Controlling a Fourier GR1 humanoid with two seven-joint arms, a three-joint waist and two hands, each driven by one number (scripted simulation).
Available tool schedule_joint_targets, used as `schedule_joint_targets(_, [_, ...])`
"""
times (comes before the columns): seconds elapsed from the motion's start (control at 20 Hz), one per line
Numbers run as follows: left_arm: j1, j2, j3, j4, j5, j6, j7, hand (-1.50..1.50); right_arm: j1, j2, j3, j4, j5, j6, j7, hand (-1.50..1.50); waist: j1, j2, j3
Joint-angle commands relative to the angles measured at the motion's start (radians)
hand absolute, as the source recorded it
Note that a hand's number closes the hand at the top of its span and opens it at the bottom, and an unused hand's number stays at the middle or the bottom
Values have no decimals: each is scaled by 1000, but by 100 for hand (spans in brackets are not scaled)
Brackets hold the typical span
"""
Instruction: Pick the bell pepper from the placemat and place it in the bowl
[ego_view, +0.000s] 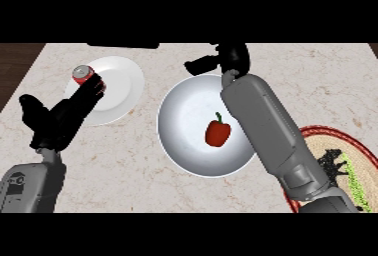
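The bell pepper (218, 133) lies inside the white bowl (181, 107) at the middle of the counter (148, 165), a little right of the bowl's centre, stem pointing away from the robot. Nothing touches it. By this view the placing step looks done — the pepper is off the placemat (347, 145), which sits at the right edge, partly hidden under the right forearm.

The right hand (221, 61) is past the bowl's far rim, above the counter, holding nothing; its fingers look somewhat bent, but how far open it is cannot be told from this angle. The left hand (70, 112) rests at the left with fingers straight, empty, its fingertips overlapping a white plate (122, 80) and close to the red can (83, 74) standing there.

Judgement: what remains is withdrawal — the right arm should draw back clear of the bowl without nudging its rim or the pepper.
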Motion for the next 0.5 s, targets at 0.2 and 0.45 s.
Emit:
schedule_joint_targets(0.2, [48,4,-1,-85,14,1,58,0,-54,0,-1,171,-21,-246,-194,-150,-15,-13,0])
schedule_joint_targets(0.45, [80,31,36,-36,20,-28,-15,0,-74,-45,-50,207,7,-312,-209,-150,-36,-14,0])
